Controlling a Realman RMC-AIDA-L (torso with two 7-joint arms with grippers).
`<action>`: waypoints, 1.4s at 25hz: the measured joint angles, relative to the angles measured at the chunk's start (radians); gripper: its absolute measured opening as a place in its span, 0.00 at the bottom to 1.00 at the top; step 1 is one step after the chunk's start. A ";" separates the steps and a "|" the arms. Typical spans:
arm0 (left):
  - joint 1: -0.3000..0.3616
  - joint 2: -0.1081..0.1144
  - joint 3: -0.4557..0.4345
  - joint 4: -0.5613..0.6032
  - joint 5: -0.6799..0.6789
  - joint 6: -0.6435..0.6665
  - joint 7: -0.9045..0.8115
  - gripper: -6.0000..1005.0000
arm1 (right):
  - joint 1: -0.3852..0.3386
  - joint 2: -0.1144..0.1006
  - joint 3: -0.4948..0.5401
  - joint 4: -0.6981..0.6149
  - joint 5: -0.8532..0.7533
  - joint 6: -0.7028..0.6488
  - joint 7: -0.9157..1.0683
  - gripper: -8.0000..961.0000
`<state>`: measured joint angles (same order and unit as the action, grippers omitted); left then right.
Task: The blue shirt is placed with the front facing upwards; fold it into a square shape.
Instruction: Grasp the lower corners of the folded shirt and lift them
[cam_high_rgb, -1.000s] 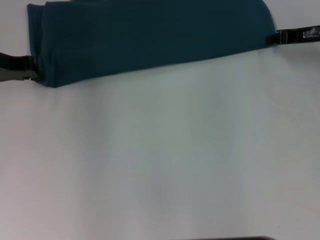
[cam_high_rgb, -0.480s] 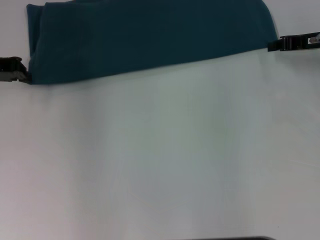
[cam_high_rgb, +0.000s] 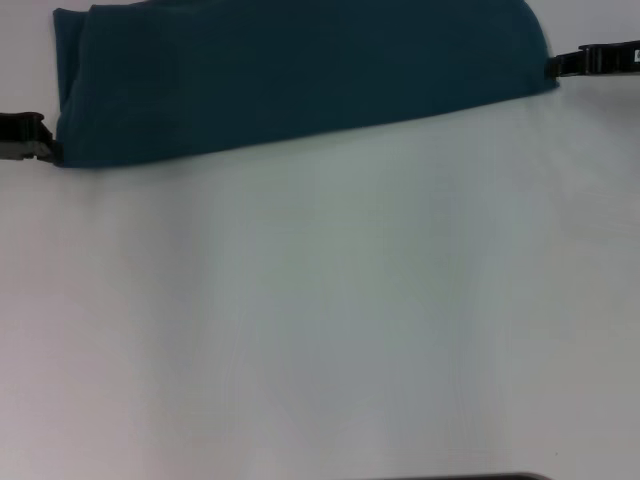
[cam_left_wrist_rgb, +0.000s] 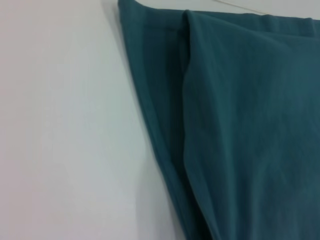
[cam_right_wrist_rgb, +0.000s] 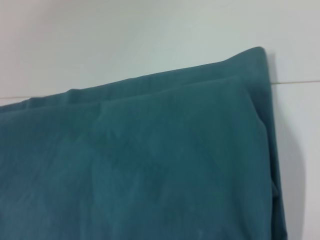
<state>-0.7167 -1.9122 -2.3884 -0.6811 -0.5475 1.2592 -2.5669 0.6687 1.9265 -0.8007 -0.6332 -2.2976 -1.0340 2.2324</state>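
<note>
The blue shirt (cam_high_rgb: 300, 70) lies folded into a wide band across the far side of the white table, plain teal side up, with no lettering showing. My left gripper (cam_high_rgb: 30, 138) is at the left edge of the head view, right beside the band's near-left corner. My right gripper (cam_high_rgb: 575, 63) is at the right edge, its tip at the band's right end. The left wrist view shows the blue shirt (cam_left_wrist_rgb: 240, 125) with stacked layers along one edge. In the right wrist view, a folded corner of the blue shirt (cam_right_wrist_rgb: 150, 170) lies flat.
The white table (cam_high_rgb: 320, 320) stretches bare from the shirt to the near side. A thin dark strip (cam_high_rgb: 460, 477) shows at the bottom of the head view. A faint seam line (cam_right_wrist_rgb: 300, 81) crosses the tabletop beside the shirt's corner.
The left gripper has drawn back to the left, and the shirt's near-left corner has shifted left too. The right gripper dipped, then moved up and a little to the right.
</note>
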 joint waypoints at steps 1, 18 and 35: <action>-0.001 -0.001 0.000 0.000 0.000 0.000 0.001 0.01 | 0.003 0.000 -0.004 0.001 -0.003 0.001 -0.001 0.18; -0.004 -0.005 0.000 0.001 0.000 -0.013 0.015 0.01 | 0.048 0.026 -0.013 0.059 -0.104 0.142 -0.013 0.52; -0.005 -0.010 0.000 0.000 0.000 -0.009 0.011 0.01 | 0.090 0.032 -0.038 0.153 -0.099 0.269 -0.067 0.53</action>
<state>-0.7220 -1.9219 -2.3884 -0.6811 -0.5476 1.2505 -2.5559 0.7588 1.9586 -0.8391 -0.4801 -2.3962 -0.7653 2.1655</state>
